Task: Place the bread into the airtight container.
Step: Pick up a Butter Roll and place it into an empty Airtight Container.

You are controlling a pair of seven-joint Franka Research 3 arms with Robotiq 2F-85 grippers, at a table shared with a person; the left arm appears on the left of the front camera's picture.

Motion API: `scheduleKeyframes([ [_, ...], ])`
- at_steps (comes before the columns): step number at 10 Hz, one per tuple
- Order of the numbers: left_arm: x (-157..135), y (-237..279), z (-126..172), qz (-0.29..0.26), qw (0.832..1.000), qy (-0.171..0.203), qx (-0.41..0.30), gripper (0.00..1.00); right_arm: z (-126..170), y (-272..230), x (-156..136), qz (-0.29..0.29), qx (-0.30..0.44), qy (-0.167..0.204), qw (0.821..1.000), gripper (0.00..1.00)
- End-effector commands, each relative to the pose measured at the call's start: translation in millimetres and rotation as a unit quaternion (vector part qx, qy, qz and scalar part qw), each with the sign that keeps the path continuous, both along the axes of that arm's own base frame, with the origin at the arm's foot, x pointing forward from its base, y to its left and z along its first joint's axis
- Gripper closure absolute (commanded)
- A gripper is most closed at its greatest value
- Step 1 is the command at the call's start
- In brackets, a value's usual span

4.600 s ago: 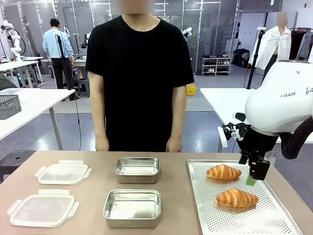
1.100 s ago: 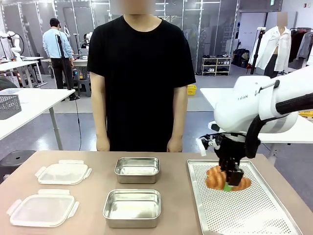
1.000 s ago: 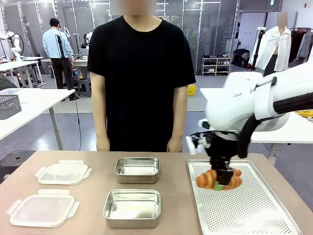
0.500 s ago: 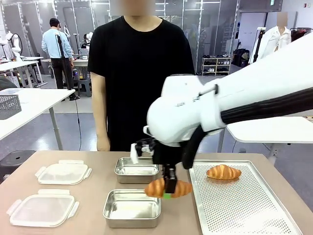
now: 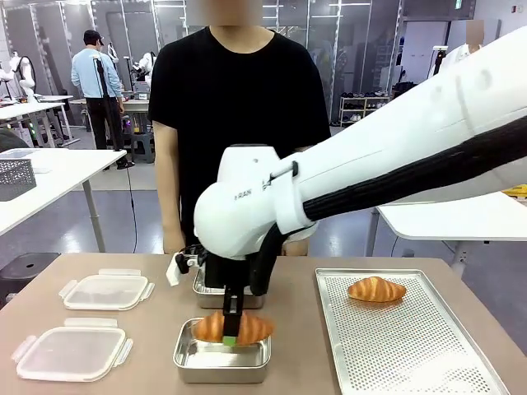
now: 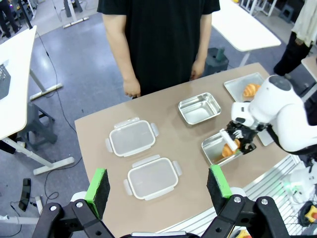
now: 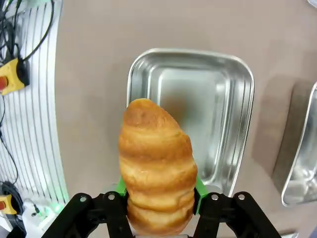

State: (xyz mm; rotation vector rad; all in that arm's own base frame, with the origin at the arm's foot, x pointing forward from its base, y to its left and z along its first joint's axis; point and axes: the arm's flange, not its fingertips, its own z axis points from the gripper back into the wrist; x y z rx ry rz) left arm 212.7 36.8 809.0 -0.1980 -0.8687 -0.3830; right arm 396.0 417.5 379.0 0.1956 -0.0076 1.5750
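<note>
Over the near shiny metal box (image 5: 222,370) on the brown counter (image 5: 156,325), our right hand (image 5: 230,337) is squeezed tight on the golden brown croissant (image 5: 207,327). We hold the bread low, at the top edge of the box, so it is not resting inside yet. We think the job is not done yet: we need to lower it, let go, and maybe put on a clear plastic lid (image 5: 72,352). Our left hand (image 6: 157,184) hangs high up, fingers spread wide, holding nothing. A second croissant (image 5: 375,289) lies on the holey metal tray (image 5: 412,354).
</note>
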Motion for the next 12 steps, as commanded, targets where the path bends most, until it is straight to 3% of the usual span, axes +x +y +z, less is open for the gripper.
scheduleKeyframes([
  [1,0.2,0.1,0.7,-0.001,1.0,-0.001,0.0,0.0,-7.8,15.9,12.2,-0.02,-0.005,-0.019,1.0,0.51],
  [5,0.2,0.1,0.7,-0.001,1.0,-0.001,0.0,0.0,-25.5,18.0,30.1,-0.035,-0.002,-0.002,0.999,0.51],
  [7,0.2,0.1,0.7,-0.001,1.0,-0.001,0.0,0.0,-27.3,19.0,33.0,-0.042,-0.009,0.008,0.999,0.34],
  [8,0.2,0.1,0.7,-0.001,1.0,-0.001,0.0,0.0,-26.5,19.3,32.4,-0.042,-0.013,0.012,0.999,0.13],
  [9,0.2,0.1,0.7,-0.001,1.0,-0.001,0.0,0.0,-26.4,20.9,30.1,-0.037,-0.014,0.014,0.999,0.0],
  [12,0.2,0.1,0.7,-0.001,1.0,-0.001,0.0,0.0,-23.6,19.0,26.5,-0.043,-0.012,0.008,0.999,0.0],
])
